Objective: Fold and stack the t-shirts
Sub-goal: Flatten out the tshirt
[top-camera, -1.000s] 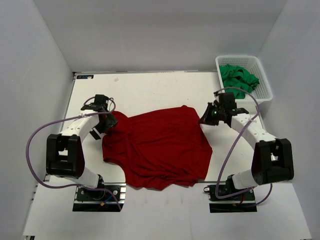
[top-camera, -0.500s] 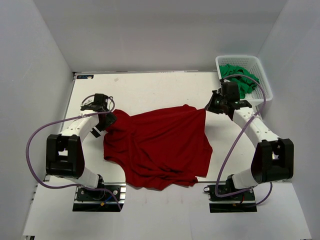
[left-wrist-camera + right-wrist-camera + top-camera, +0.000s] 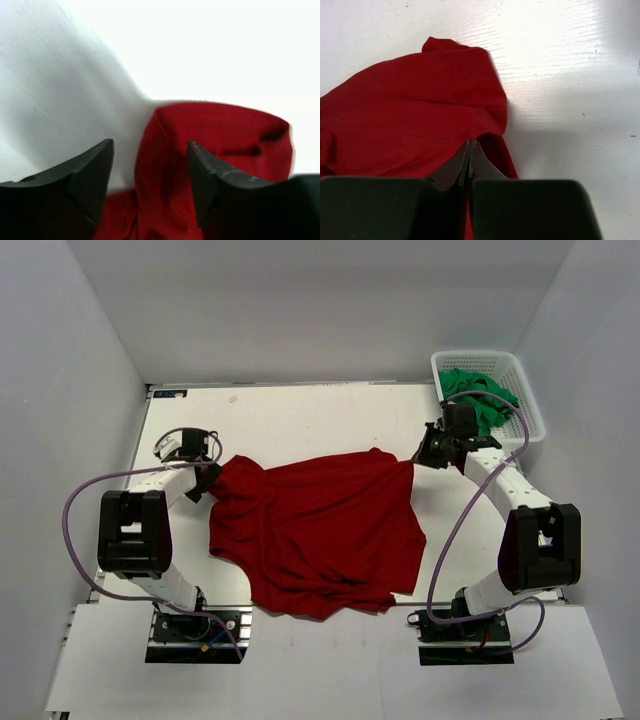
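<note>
Item: red t-shirt [image 3: 320,535]. One, deep red, spread loosely with wrinkles across the middle of the white bench [image 3: 300,420], its near hem close to the arm bases. Its upper left sleeve end reaches the left gripper [image 3: 206,481]; its upper right corner is drawn out to a point at the right gripper [image 3: 421,458].

Item: left gripper [image 3: 150,146]. Jaws apart. In the left wrist view a raised fold of the red t-shirt [image 3: 220,135] stands in the gap, nearer the right-hand finger; bare bench shows beside the other finger. Not clamped.

Item: right gripper [image 3: 470,150]. Jaws together, pinching an edge of the red t-shirt [image 3: 410,115]. Cloth spreads to the left of the fingers in the right wrist view; bare bench lies to the right.

Item: green t-shirts [image 3: 480,400]. Bright green, heaped in the white lattice basket [image 3: 533,405] at the far right corner of the bench, just beyond the right gripper and apart from it. Count cannot be told.
</note>
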Controlling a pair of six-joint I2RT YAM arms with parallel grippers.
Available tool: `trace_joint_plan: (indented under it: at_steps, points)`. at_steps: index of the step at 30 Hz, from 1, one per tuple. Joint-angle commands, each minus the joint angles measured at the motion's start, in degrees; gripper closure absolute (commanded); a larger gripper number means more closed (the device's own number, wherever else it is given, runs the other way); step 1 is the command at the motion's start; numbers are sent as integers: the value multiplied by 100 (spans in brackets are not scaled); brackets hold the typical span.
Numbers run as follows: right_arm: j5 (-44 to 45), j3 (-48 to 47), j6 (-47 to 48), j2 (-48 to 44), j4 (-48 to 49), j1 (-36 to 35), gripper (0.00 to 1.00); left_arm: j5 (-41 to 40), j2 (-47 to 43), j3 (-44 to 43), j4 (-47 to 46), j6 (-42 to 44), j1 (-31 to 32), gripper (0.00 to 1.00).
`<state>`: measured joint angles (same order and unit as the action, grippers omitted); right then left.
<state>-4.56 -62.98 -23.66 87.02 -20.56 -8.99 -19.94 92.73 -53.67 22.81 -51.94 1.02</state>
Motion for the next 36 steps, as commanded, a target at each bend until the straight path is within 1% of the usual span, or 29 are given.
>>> trace_joint_plan:
  at_steps: [1, 3, 4, 6, 8, 9, 10, 11, 12, 13, 16, 17, 19, 20, 21, 24, 26, 29, 33, 36]
  points:
    - [-116, -285, 72, 25, 17, 29, 100, -273, 236, -161, -208, -105, -119, 31]
    - [-115, -267, 81, 8, 8, 38, 100, -326, 289, -161, -346, -158, -119, 35]
    - [-150, -276, 90, 16, 8, 29, 100, -178, 290, -74, -460, -158, -119, 37]
    - [-160, -267, 81, 8, 8, 38, 100, -176, 421, -73, -541, -158, -119, 40]
    - [-177, -267, 81, -1, 8, 55, 100, -237, 587, -152, -488, -158, -172, 41]
    - [-177, -250, 90, -27, 8, 38, 100, -238, 649, -153, -557, -158, -172, 43]
    - [-186, -250, 98, -10, 8, 38, 100, -125, 720, -222, -628, -36, -172, 48]
    - [-195, -250, 133, -10, 16, 38, 100, -19, 790, -301, -715, 61, -172, 59]
    - [-195, -276, 134, 7, 17, 47, 100, 217, 947, -363, -882, 148, -172, 89]
    - [-195, -276, 116, -1, 25, 47, 100, 323, 1018, -494, -883, 149, -172, 100]
    - [-204, -355, 125, -18, 78, 56, 100, 552, 1081, -600, -1076, 474, -58, 100]
    - [-169, -399, 116, -45, 96, 47, 100, 605, 872, -549, -1164, 605, -5, 100]
    - [-168, -373, 116, -167, 157, 56, 100, 720, 555, -242, -1471, 606, -5, 100]
    - [-186, -312, 116, -186, 253, 47, 100, 668, 144, -119, -1577, 667, -5, 100]
    - [-186, -303, 99, -247, 297, 73, 100, 667, -69, 83, -1786, 729, -5, 100]
    - [-177, -259, 98, -457, 429, 47, 100, 833, -772, 137, -1903, 1194, -5, 100]
    - [-177, -241, 98, -572, 744, 38, 100, 886, -1019, -168, -1842, 1519, -5, 100]
    - [-55, -311, 133, -888, 1167, 29, 100, 783, -1441, -520, -1753, 1695, -5, 100]
    - [332, -548, 344, -1362, 1335, 38, 100, 343, -2021, -829, -1876, 1898, -5, 100]
    - [736, -724, 485, -1609, 1388, 38, 100, 201, -2399, -1092, -1999, 2126, -5, 100]
